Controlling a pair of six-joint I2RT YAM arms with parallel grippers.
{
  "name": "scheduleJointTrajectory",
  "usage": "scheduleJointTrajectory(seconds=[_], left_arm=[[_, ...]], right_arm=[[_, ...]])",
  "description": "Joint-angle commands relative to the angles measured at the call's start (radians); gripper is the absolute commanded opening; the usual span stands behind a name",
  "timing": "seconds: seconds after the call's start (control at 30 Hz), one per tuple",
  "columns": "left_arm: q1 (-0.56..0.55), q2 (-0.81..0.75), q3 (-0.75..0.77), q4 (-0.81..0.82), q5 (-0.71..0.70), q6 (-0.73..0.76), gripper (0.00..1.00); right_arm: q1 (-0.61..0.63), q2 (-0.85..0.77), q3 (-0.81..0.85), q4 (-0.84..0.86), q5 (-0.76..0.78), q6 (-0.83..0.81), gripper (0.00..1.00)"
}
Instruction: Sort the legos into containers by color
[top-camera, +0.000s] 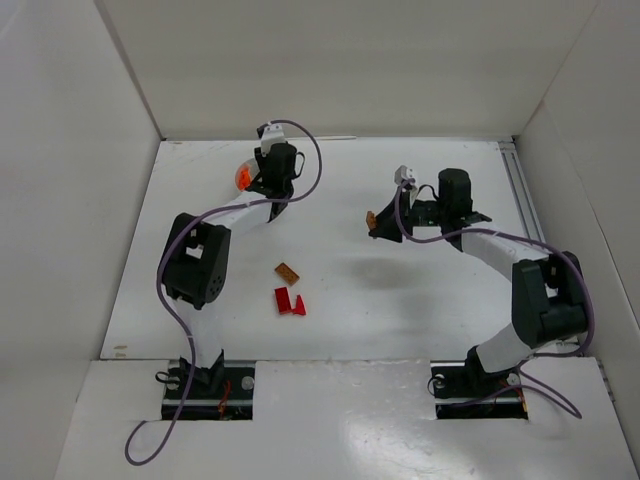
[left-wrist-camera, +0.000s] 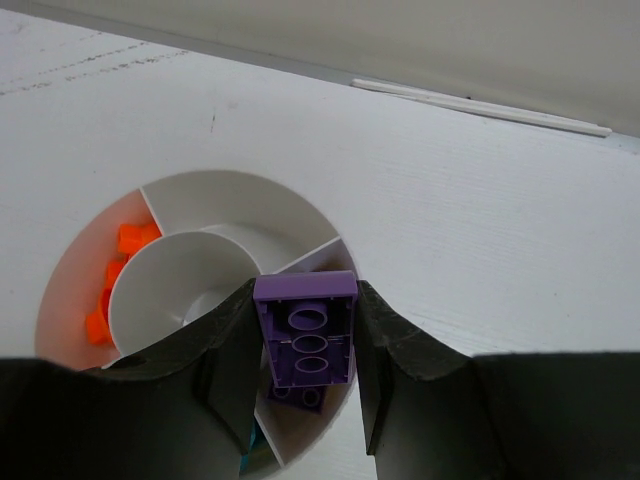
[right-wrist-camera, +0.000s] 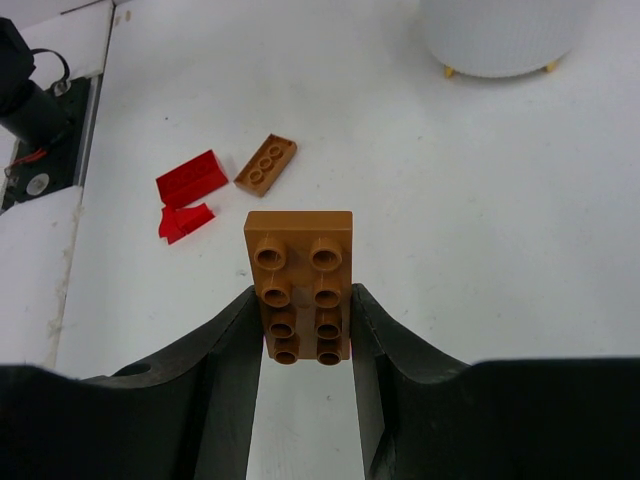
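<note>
Left claw (left-wrist-camera: 305, 345) holds a purple brick (left-wrist-camera: 305, 325) over the far-edge dish (left-wrist-camera: 230, 195) (purple section, for dropping). Right claw (right-wrist-camera: 300, 335) clamps a brown plate (right-wrist-camera: 298, 265).

A white bench (top-camera: 400, 300) fills the centre of the overhead frame, boxed in by a plain white back wall (top-camera: 340, 60), left wall (top-camera: 60, 200) and right wall (top-camera: 600, 130). A pale rail (top-camera: 518, 185) lines its upper-right edge.

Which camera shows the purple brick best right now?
Left wrist: the purple brick fills the middle, clamped between the left hand's fingers above the white dish. The top view hides it under that hand; the right wrist misses it.
</note>
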Motion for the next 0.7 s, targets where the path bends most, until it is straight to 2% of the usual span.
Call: scheduleJointTrajectory(seconds=[0.0,0.2,0.37,0.43,0.47,0.67], left_arm=[[0.005,-0.001,0.005,0.119,0.008,0.065,0.0],[-0.006,-0.001,-0.084,0.302,0.045,0.162,0.01],[-0.006,0.017,-0.084,0.302,0.028,0.182,0.04],[-0.006,0.017,-0.095,0.302,0.051,0.182,0.12],[-0.006,0.017,-0.095,0.302,0.065,0.182,0.21],[-0.017,-0.01,-0.122,0.257,0.054,0.171,0.22]], right_arm=[[-0.01,0.003,0.031,-0.005,-0.062,-0.045,0.0],[-0.01,0.012,0.031,-0.005,-0.084,-0.056,0.0],[-0.01,0.021,0.031,-0.005,-0.084,-0.056,0.0],[-0.01,0.021,0.031,-0.005,-0.084,-0.056,0.0],[-0.01,0.021,0.031,-0.005,-0.084,-0.056,0.0],[-0.01,0.031,0.04,-0.005,-0.084,-0.056,0.0]])
